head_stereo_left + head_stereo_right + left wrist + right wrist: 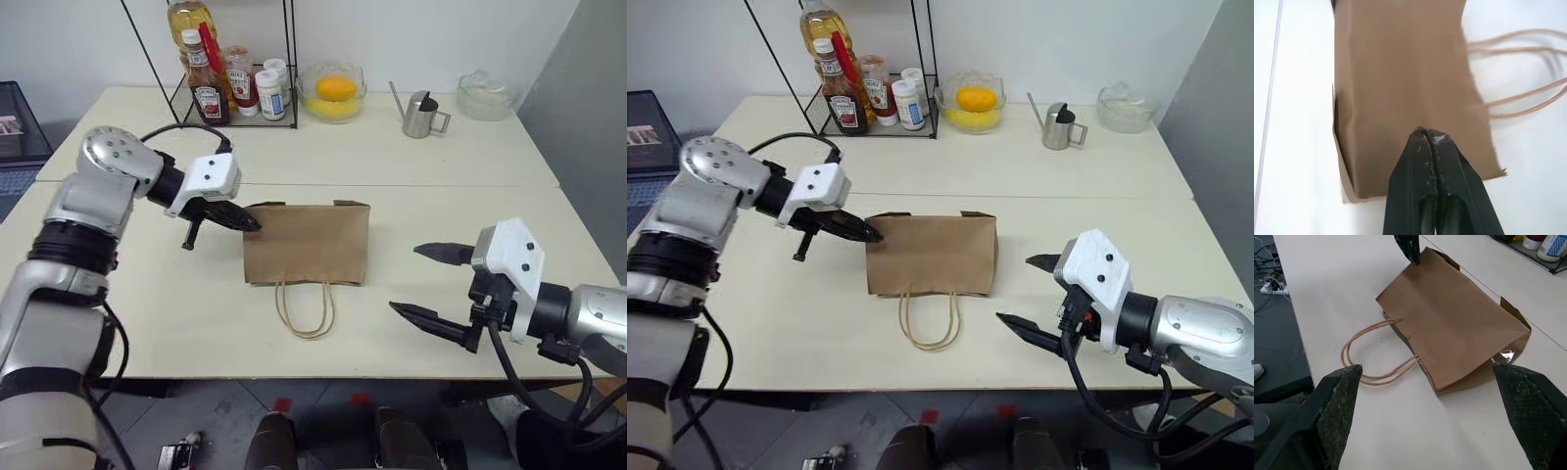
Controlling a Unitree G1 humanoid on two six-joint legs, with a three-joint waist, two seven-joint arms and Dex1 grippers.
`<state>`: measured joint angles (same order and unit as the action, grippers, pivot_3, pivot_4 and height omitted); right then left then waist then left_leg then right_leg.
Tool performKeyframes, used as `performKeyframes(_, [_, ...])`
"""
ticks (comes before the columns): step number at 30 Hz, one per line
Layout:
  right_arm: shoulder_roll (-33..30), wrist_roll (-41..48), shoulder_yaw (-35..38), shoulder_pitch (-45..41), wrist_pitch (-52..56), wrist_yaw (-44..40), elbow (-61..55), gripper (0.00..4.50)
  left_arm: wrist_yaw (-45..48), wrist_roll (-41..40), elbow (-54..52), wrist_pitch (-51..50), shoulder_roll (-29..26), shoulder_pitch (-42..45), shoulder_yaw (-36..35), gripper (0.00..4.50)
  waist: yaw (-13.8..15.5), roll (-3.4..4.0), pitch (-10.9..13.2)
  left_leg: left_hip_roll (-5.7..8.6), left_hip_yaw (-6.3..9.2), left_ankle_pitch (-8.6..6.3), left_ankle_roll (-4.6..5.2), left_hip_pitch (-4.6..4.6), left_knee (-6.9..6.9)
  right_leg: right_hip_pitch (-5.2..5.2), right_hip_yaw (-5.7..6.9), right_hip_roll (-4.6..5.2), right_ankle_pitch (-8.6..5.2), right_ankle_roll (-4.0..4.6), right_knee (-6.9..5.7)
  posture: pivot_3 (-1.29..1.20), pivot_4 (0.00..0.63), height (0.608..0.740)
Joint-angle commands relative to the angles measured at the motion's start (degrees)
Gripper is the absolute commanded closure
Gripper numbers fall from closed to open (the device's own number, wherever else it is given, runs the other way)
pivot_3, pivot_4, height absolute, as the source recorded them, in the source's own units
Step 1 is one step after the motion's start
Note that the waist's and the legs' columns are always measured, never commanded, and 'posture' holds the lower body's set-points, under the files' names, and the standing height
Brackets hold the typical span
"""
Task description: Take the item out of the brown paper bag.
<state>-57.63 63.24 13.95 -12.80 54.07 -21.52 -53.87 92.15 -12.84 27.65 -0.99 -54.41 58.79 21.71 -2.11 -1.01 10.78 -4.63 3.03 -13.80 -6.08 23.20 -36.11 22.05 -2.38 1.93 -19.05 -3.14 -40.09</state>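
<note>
The brown paper bag (309,243) lies flat in the middle of the table, with its two loop handles (306,311) toward the near edge. The item is hidden. A small shiny glint (1503,354) shows at the bag's right fold, and I cannot tell what it is. My left gripper (252,224) is shut with nothing in it. Its tip is at the bag's far left corner and hangs over the paper in the left wrist view (1427,134). My right gripper (405,279) stands open to the right of the bag, apart from it, with nothing between its fingers.
At the back stands a wire rack (235,108) with a ketchup bottle (207,96), an oil bottle and small jars. To its right are a glass bowl with yellow fruit (333,93), a metal pitcher (422,115) and another glass bowl (486,96). A seam (441,186) crosses the table behind the bag.
</note>
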Motion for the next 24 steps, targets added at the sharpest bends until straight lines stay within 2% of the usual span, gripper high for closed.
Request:
performKeyframes(1, [-0.30,-1.75,-0.65,-0.23,-2.26,-1.49,-0.62,0.04,0.35,-6.81,-13.48,-5.37,-5.11,-4.66,-2.06,4.50,0.06,0.00,0.00,0.00,0.00,0.00,0.00,-0.02,0.00,-0.01,0.00,0.00,0.00,0.00,-0.01,0.00,0.150,0.740])
performKeyframes(5, [0.39,-4.75,-3.66,0.05,-3.64,-3.09,-0.39,0.04,0.35,-8.65,-23.79,-5.58,-7.55,-13.25,-5.09,4.50,0.23,0.00,0.00,-0.02,-0.01,0.00,0.01,-0.12,0.00,-0.08,-0.01,-0.01,0.00,0.00,-0.01,0.00,0.150,0.740])
performKeyframes(9, [1.20,-8.38,-8.46,1.08,-5.06,-5.11,-0.91,0.00,-3.49,-5.47,-26.58,2.19,-3.69,-20.26,-7.60,3.68,0.35,0.00,0.00,-0.02,0.00,-0.01,0.01,-0.26,-0.02,-0.27,0.00,-0.02,0.00,0.00,0.00,0.00,0.150,0.740])
performKeyframes(13, [1.56,-12.04,-12.33,1.05,-6.16,-7.21,-1.13,0.00,-5.63,-1.02,-23.89,14.30,0.61,-22.98,-8.20,2.41,0.54,-0.02,-0.01,0.00,0.01,-0.01,0.02,-0.28,-0.10,-0.33,0.00,-0.02,0.00,0.00,0.03,0.00,0.150,0.740])
performKeyframes(20, [2.19,-14.18,-13.38,0.84,-6.61,-9.09,-0.80,0.00,-6.15,3.73,-16.81,28.17,5.13,-22.94,-6.84,2.41,0.49,-0.03,-0.02,-0.01,0.02,-0.01,0.02,-0.29,-0.09,-0.33,-0.02,-0.07,0.00,0.00,0.03,0.00,0.150,0.740])
performKeyframes(24, [2.52,-14.39,-13.40,0.88,-6.27,-9.12,-1.07,0.00,-4.88,4.97,-13.79,31.42,6.54,-21.38,-6.11,2.41,0.49,-0.03,-0.02,-0.01,0.02,-0.01,0.02,-0.29,-0.10,-0.33,-0.01,-0.07,0.00,0.00,0.03,0.00,0.150,0.740])
